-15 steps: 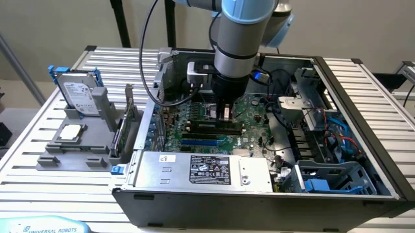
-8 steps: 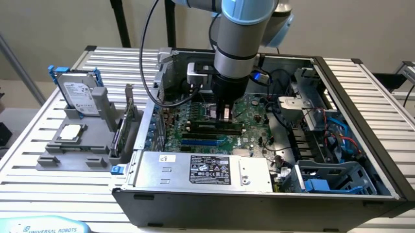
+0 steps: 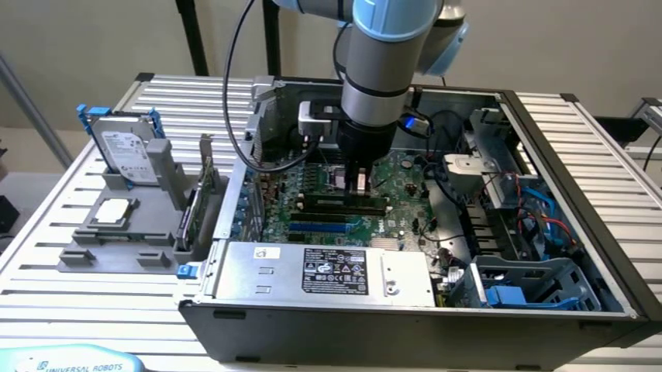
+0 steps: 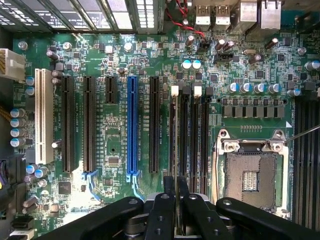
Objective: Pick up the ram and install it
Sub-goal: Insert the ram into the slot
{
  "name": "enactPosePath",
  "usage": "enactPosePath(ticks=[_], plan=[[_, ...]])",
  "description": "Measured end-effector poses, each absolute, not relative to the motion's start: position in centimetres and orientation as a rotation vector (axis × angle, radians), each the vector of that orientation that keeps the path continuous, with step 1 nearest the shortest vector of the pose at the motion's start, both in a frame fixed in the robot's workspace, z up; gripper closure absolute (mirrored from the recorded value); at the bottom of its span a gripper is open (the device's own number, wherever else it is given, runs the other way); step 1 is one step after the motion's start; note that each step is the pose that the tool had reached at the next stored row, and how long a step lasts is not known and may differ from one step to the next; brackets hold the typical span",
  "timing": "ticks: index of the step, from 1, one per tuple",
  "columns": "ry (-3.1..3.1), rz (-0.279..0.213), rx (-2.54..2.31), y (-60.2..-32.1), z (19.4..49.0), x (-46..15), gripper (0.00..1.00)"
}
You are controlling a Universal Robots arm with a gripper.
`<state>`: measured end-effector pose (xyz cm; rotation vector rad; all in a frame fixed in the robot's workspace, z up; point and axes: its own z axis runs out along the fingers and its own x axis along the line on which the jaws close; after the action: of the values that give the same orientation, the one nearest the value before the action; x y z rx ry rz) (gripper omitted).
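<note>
In the wrist view the ram (image 4: 176, 140) appears edge-on as a thin pale line standing along the outermost black memory slot (image 4: 172, 135), the one with a white latch (image 4: 174, 90). My gripper (image 4: 176, 187) is shut on the ram's top edge, one black finger (image 4: 169, 186) on each side. In the exterior view the gripper (image 3: 359, 186) reaches straight down into the open computer case (image 3: 579, 178), with its tips right above the memory slots (image 3: 346, 203) on the green motherboard (image 3: 398, 174). How deep the ram sits in the slot cannot be made out.
Neighbouring memory slots (image 4: 200, 135), the CPU socket (image 4: 252, 175) and a blue expansion slot (image 4: 132, 125) flank the ram. Outside the case a silver hard drive with blue rails (image 3: 129, 147) and a green expansion card (image 3: 197, 203) stand in a grey holder. The power supply (image 3: 321, 267) and cables (image 3: 497, 194) crowd the case.
</note>
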<state>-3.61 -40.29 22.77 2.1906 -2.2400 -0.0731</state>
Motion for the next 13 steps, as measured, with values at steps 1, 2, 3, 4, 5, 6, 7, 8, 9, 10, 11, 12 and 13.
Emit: enactPosePath(ticks=[1, 2, 3, 4, 5, 6, 7, 8, 9, 10, 11, 12, 13], plan=[[-2.240, -0.073, 2.191, -40.29, 22.75, -3.61, 0.87], [-2.240, -0.073, 2.190, -40.29, 22.73, -3.62, 0.87], [-2.240, -0.072, 2.190, -40.29, 22.71, -3.63, 0.87], [-2.240, -0.072, 2.190, -40.29, 22.68, -3.63, 0.87], [-2.240, -0.072, 2.190, -40.29, 22.66, -3.63, 0.87], [-2.240, -0.072, 2.190, -40.29, 22.63, -3.63, 0.87], [-2.240, -0.072, 2.190, -40.29, 22.60, -3.64, 0.87], [-2.240, -0.072, 2.190, -40.28, 22.57, -3.64, 0.87], [-2.240, -0.072, 2.190, -40.29, 22.54, -3.64, 0.87], [-2.240, -0.072, 2.190, -40.28, 22.52, -3.65, 0.87], [-2.240, -0.072, 2.190, -40.29, 22.49, -3.65, 0.87], [-2.240, -0.072, 2.190, -40.28, 22.47, -3.65, 0.87], [-2.240, -0.072, 2.190, -40.28, 22.45, -3.65, 0.87]])
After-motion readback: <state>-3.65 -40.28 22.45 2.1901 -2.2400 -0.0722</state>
